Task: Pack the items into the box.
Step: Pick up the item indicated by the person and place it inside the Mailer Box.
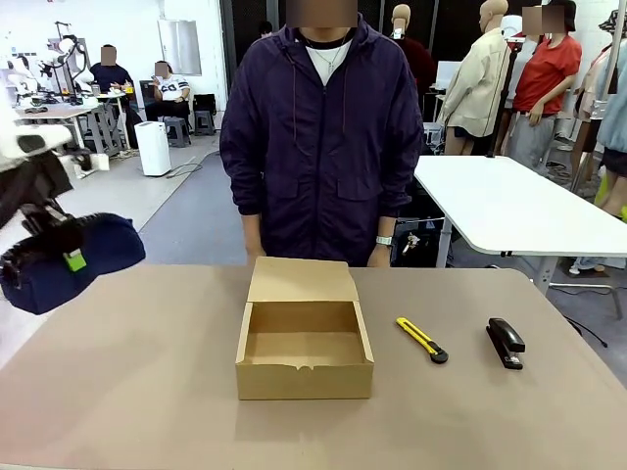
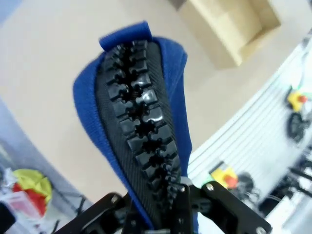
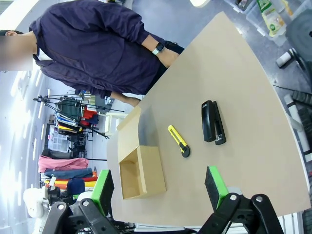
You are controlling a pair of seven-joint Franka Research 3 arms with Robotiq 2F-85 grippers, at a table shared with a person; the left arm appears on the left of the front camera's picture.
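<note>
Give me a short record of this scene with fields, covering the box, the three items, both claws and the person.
box: open, empty, flap back toward the person, middle of the table
pouch: lifted near the table's left edge
left claw: shut on pouch
right claw: open, holding nothing
utility knife: on the table, right of box
stapler: right of the knife, apart from it
person: standing at far side
</note>
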